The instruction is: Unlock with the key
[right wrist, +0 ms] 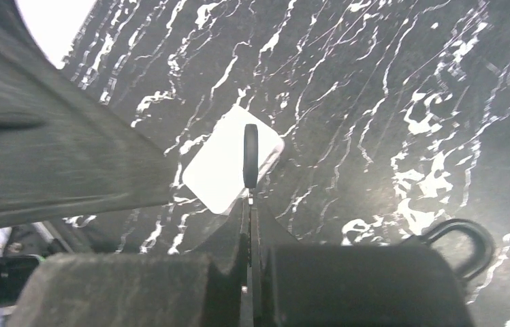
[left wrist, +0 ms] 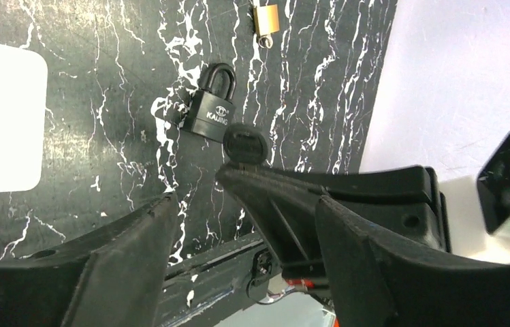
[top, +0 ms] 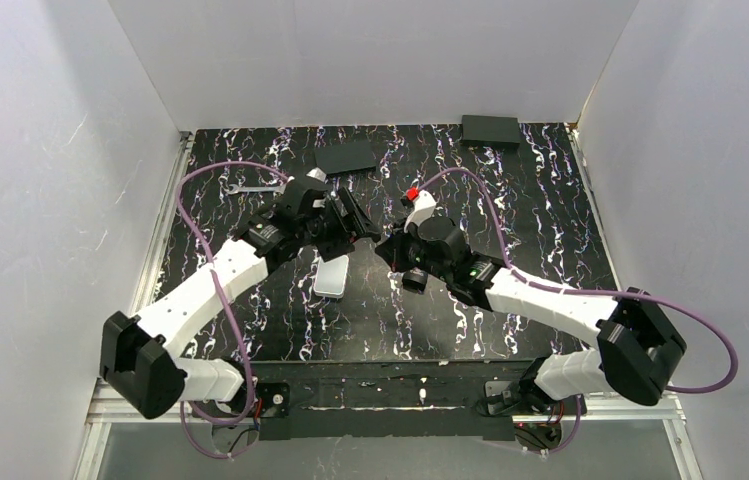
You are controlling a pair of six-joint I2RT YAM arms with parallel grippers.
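Top external: arms angle inward; right end effector (top: 383,252) pinches key (right wrist: 250,155).

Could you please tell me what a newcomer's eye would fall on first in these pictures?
The two grippers meet tip to tip over the marbled black table: the right gripper is shut on the key, its black head sticking out in front of the open left gripper. Below, the black padlock lies on the table, a white card nearby.
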